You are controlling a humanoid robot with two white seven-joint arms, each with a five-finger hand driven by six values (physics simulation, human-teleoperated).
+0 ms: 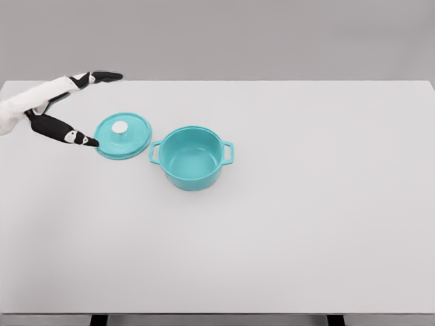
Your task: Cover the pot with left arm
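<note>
Left hand [64, 109] spread beside lid [123, 135], pot [192, 157] uncovered

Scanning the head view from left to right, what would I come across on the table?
Left hand, fingers spread → teal lid lying flat, with a white knob → open teal pot with two side handles.
</note>
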